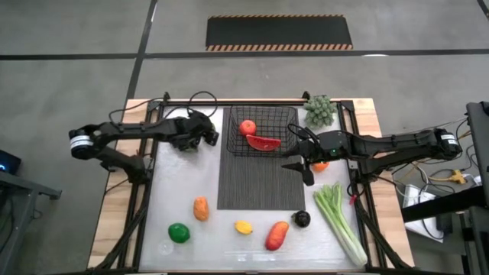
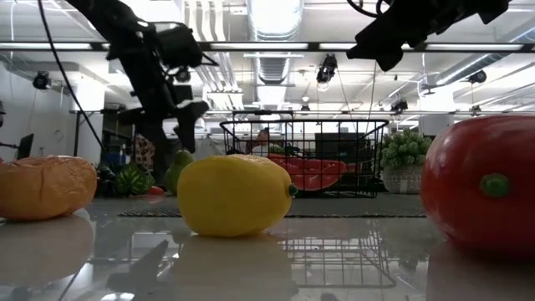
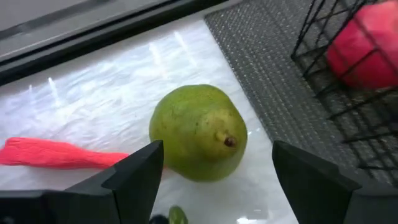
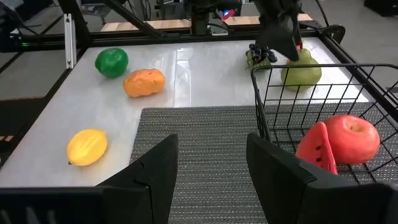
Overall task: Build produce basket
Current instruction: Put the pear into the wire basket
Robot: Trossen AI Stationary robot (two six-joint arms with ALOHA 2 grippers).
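Glossy white worktop [image 1: 176,195] is seen from above, with a dark mat [image 1: 260,179] laid down its middle and the basket [image 1: 260,131] set on the mat's far end. Inside the basket a red apple [image 1: 247,127] and a watermelon slice [image 1: 263,142] are held, touching each other. The left hand [image 1: 200,137] is poised just beside the basket's left wall, its fingers spread wide with nothing between them. In the left wrist view a green pear [image 3: 199,132] is shown directly ahead of those fingers, with a red chili [image 3: 59,154] lying beside it; from above both are hidden under the arm. The right hand [image 1: 302,164] is held over the mat's right edge, open and empty. Along the near side a lime [image 1: 179,233], an orange fruit [image 1: 201,208], a lemon [image 1: 243,227] and a mango [image 1: 276,235] are spread apart, with celery [image 1: 340,221] at the right. From table height the lemon [image 2: 236,195] is seen large, the basket [image 2: 303,157] behind it.
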